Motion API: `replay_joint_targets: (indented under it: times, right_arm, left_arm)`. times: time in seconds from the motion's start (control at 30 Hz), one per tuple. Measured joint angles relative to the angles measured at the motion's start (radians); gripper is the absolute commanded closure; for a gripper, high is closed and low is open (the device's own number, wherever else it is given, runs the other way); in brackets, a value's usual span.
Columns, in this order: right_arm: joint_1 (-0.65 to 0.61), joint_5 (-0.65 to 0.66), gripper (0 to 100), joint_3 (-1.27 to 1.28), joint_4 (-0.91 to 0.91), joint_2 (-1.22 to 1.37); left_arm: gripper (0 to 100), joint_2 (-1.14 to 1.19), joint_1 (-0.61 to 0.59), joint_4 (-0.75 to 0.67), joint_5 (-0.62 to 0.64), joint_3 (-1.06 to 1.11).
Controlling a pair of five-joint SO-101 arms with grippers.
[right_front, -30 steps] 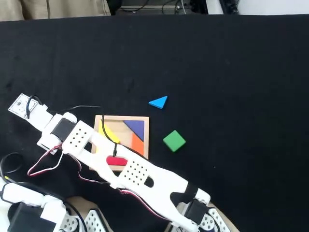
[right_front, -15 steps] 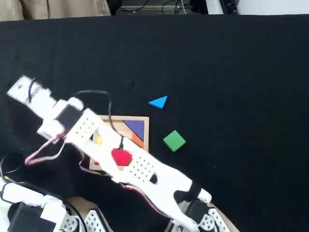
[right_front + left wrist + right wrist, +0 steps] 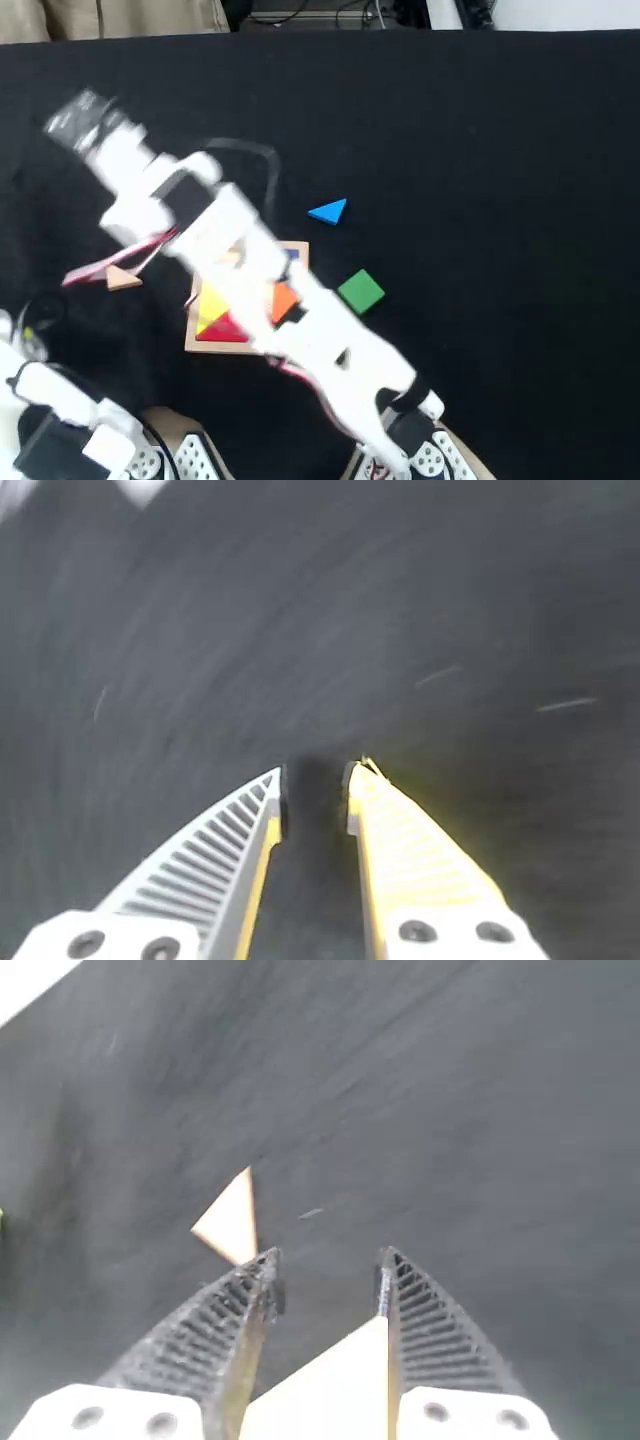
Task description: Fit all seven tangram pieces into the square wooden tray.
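The square wooden tray point(image 3: 214, 347) lies left of the table's middle, half covered by the right arm point(image 3: 230, 250) that crosses it diagonally. Inside it I see a yellow piece point(image 3: 212, 305), a red piece point(image 3: 226, 329) and an orange piece point(image 3: 284, 300). A tan triangle point(image 3: 122, 280) lies on the cloth left of the tray, and it sits just beyond one fingertip of my open right gripper point(image 3: 328, 1260) as the tan triangle point(image 3: 232, 1222). A blue triangle point(image 3: 330, 211) and a green square point(image 3: 360, 291) lie right of the tray. My left gripper point(image 3: 317, 778) hangs over bare cloth, narrowly open and holding nothing.
Black cloth covers the whole table. The left arm point(image 3: 55, 420) stays folded at the near left corner, and the right arm's red wires point(image 3: 100, 268) trail beside the tan triangle. A pale wooden shape point(image 3: 330, 1390) shows low between the right fingers.
The right arm has swung up and away from the near edge, uncovering more of the tray. The tan triangle now shows on the cloth left of the tray.
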Motion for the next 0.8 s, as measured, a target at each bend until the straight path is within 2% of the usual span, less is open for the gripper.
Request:
replay_joint_targets:
  times: [0.13, 0.33, 0.47, 0.57, 0.7, 0.8]
  right_arm:
    - [0.152, 0.000, 84.7, 0.026, 0.000, -0.183]
    - [0.324, 0.000, 84.7, 0.336, 0.000, -0.471]
    - [0.430, 0.000, 84.4, 0.592, 0.000, -0.663]
    - [0.529, 0.000, 84.3, 0.789, 0.000, -0.787]
    - [0.660, 0.000, 84.2, 1.071, -0.009, -0.876]
    - [0.713, 0.021, 84.2, 1.290, -0.078, -0.904]
  left_arm:
    - [87, 0.000, 0.163, 0.055, -0.146, -0.160]
    - [87, 0.002, 0.443, 0.379, -0.407, -0.491]
    - [87, 0.002, 0.598, 0.523, -0.651, -0.647]
    - [86, 0.002, 0.647, 0.603, -0.902, -0.698]
    - [76, 0.003, 0.674, 0.658, -1.217, -0.704]
    - [76, 0.012, 0.694, 0.701, -1.261, -0.704]
